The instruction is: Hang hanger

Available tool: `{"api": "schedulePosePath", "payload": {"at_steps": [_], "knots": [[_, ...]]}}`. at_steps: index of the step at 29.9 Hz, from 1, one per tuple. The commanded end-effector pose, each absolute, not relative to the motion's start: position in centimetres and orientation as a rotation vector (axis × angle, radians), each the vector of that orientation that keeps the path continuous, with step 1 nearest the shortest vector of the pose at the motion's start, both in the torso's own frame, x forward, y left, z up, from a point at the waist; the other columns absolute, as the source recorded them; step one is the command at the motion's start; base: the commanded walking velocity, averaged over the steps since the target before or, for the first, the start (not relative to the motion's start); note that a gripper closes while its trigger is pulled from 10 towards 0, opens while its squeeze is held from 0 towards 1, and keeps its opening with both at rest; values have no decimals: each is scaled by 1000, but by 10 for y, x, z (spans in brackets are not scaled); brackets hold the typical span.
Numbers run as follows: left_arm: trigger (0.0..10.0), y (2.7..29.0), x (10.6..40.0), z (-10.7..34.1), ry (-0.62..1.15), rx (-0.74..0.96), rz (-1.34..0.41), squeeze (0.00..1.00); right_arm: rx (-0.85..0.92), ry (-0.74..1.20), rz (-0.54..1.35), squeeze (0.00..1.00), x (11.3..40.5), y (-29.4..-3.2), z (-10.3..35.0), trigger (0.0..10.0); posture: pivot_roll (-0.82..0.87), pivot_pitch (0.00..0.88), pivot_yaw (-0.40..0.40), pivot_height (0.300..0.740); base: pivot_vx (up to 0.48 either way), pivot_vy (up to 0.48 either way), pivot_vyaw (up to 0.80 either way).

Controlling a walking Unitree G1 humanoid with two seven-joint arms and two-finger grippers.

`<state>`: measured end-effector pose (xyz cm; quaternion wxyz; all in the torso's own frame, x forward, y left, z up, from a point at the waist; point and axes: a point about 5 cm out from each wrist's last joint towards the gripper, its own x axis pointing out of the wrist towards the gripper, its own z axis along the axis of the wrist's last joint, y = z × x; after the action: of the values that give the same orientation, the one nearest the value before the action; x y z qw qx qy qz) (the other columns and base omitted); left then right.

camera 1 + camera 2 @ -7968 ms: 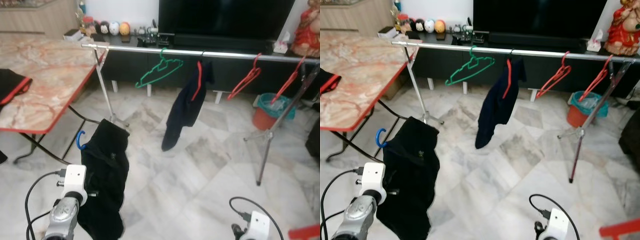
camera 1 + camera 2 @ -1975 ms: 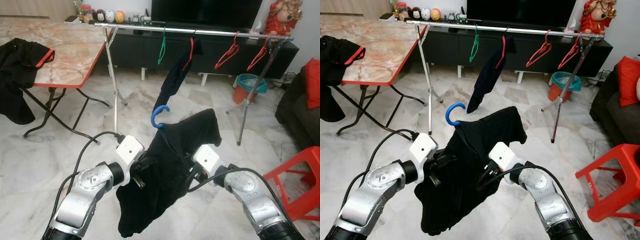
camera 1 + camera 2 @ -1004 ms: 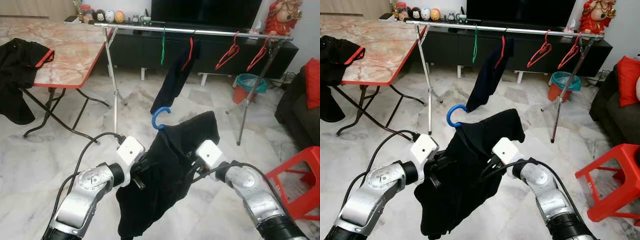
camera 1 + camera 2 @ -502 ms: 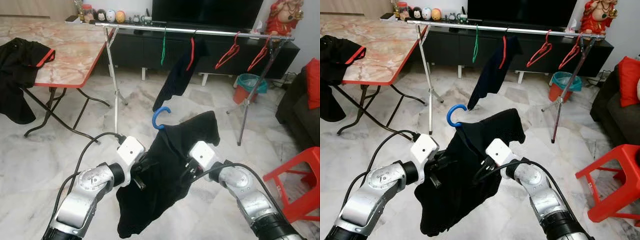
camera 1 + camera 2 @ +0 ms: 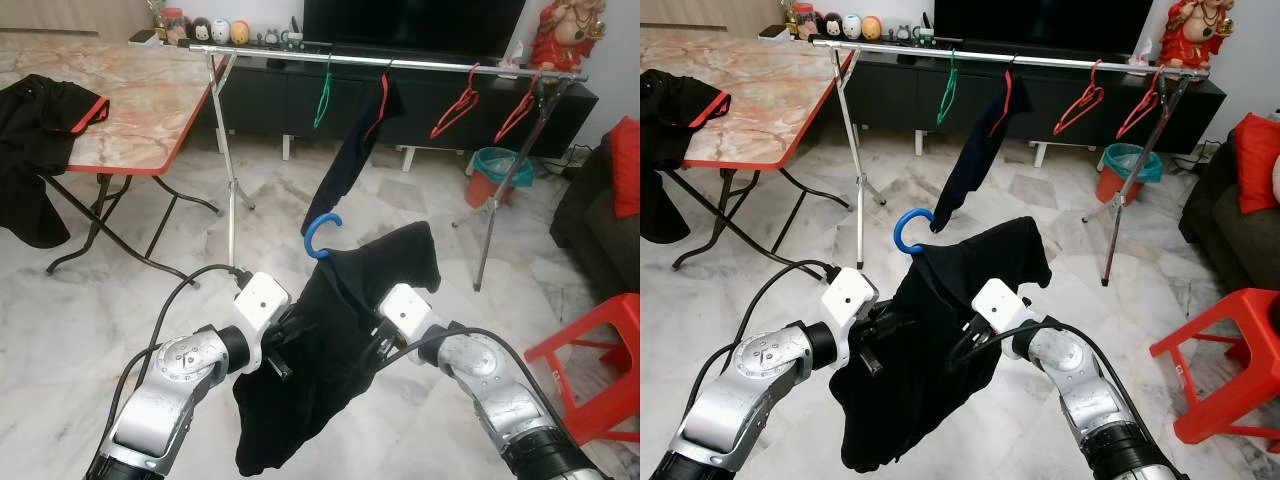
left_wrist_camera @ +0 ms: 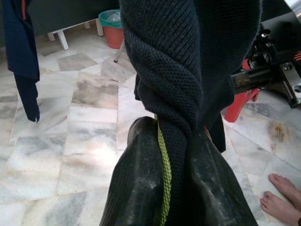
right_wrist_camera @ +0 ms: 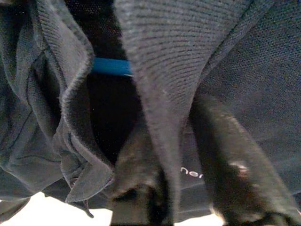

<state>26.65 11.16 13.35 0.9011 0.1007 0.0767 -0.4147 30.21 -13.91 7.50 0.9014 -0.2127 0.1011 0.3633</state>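
A black shirt (image 5: pixel 340 320) hangs on a blue hanger whose hook (image 5: pixel 321 232) sticks up above the collar. I hold it in front of me between both arms. My left gripper (image 6: pixel 171 127) is shut on a twisted bunch of the shirt's cloth (image 6: pixel 183 70). My right gripper (image 7: pixel 171 122) is open around a fold of the same shirt, with the blue hanger bar (image 7: pixel 112 67) just beyond. The silver clothes rail (image 5: pixel 420 66) stands further ahead across the room.
On the rail hang a green hanger (image 5: pixel 323 95), a navy garment (image 5: pixel 350 165) on a red hanger, and two red hangers (image 5: pixel 455 105). A marble folding table (image 5: pixel 140 110) with a black garment (image 5: pixel 40 120) is left. A red stool (image 5: pixel 600 350) is right. A person's bare feet (image 6: pixel 282 197) stand nearby.
My right gripper has moved a little left along the shirt since a second ago. The navy garment on the rail has swung. My left gripper has held still.
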Motion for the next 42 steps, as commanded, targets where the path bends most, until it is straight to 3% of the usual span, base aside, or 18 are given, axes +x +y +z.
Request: {"api": "schedulePosePath", "payload": {"at_steps": [1,19,30,42], "knots": [[10000,105,265,149,93,201,-889,0,-449,198,737,0,306,-140,79,0,74,0,-99,740,0,0,0],[10000,108,263,147,109,215,-899,0,-452,188,719,0,309,-141,80,0,76,0,-98,740,0,0,0],[10000,161,250,114,315,540,-909,0,-506,205,708,0,311,-151,80,0,74,0,-94,740,0,0,0],[10000,198,234,131,360,602,-1070,0,-606,264,748,0,314,-167,79,0,90,0,-106,740,0,0,0]]}}
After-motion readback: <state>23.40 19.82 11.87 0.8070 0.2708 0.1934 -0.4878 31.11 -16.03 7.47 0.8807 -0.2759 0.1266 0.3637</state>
